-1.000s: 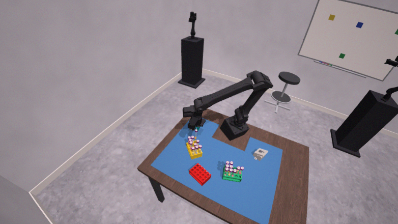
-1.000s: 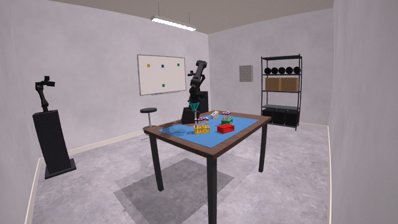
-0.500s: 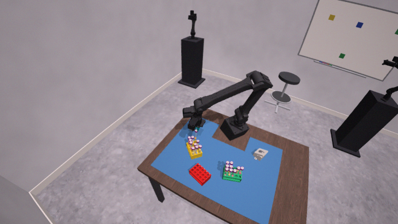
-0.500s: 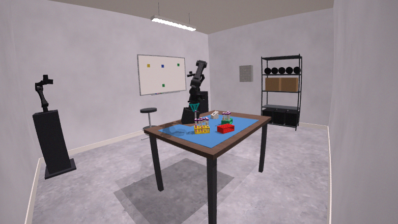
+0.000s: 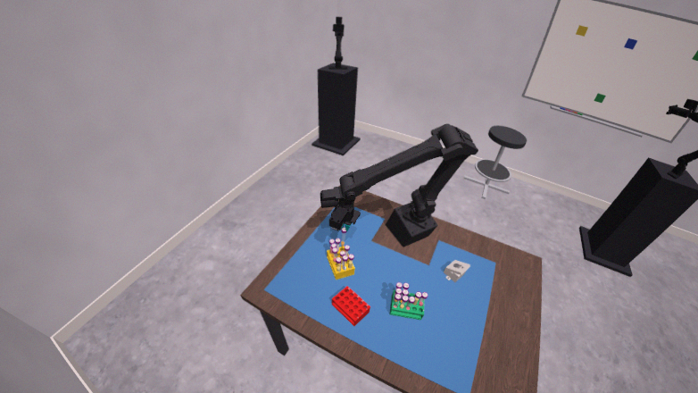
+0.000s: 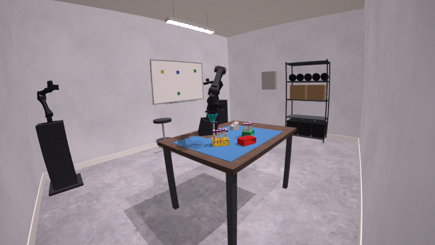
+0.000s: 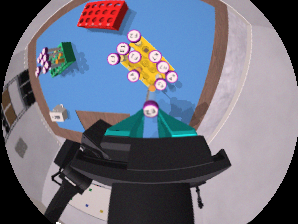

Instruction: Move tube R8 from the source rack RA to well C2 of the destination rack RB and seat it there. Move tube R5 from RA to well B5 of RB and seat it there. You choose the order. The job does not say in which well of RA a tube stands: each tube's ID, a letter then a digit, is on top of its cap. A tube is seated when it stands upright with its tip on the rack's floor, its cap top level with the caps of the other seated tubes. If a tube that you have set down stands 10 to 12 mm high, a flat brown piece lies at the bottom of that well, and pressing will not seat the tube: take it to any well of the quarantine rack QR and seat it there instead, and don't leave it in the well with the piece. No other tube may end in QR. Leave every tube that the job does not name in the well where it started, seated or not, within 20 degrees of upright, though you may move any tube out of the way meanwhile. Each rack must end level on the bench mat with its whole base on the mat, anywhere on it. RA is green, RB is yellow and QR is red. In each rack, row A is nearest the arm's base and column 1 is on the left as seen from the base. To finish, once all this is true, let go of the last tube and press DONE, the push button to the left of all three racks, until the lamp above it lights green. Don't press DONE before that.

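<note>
Over on the left of the top view, the yellow rack RB (image 5: 336, 270) already bristles with capped tubes, and just above its far edge hangs the gripper (image 5: 344, 228), teal fingers clamped tight on a purple-capped tube (image 7: 150, 108). The cap's lettering is too small to read, so I can't tell whether it's R8 or R5. The tube is held clear of the rack, above and arm-side of it, not in a well yet. The arm (image 5: 397, 163) is stretched out from its base, elbow high, wrist pointing down. Moving right: red rack QR (image 5: 350, 305) stands with no tube in it, green rack RA (image 5: 407, 308) keeps several tubes, the DONE button (image 5: 457, 270) waits untouched. I'd call it mid-delivery, with seating and the finish left to do
</note>
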Tool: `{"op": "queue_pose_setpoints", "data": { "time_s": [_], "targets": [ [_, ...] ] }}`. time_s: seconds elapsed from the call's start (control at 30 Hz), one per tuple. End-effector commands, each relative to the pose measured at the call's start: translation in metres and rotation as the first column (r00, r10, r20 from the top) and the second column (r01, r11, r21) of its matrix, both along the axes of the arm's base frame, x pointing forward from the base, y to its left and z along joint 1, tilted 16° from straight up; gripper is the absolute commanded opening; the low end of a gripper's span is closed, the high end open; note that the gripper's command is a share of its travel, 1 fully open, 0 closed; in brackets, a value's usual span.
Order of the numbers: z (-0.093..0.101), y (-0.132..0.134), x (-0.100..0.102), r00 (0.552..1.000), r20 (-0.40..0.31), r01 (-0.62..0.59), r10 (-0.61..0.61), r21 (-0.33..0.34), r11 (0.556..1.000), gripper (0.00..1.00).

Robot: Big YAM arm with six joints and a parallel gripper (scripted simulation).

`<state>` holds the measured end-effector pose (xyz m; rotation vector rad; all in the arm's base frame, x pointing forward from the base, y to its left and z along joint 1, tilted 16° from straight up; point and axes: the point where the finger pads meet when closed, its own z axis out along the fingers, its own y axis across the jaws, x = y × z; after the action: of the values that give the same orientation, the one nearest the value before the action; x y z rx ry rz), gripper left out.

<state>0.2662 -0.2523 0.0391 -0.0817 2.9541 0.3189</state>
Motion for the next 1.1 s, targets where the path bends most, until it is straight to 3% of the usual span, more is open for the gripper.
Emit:
{"op": "queue_pose_setpoints", "data": {
  "time_s": [0.0,1.07],
  "targets": [
    [0.002,-0.008,0.013,1.0,0.018,0.006,-0.006,-0.014,1.0,0.0],
    [-0.01,-0.001,0.009,1.0,0.008,0.01,-0.01,-0.002,1.0,0.0]
  ]
}}
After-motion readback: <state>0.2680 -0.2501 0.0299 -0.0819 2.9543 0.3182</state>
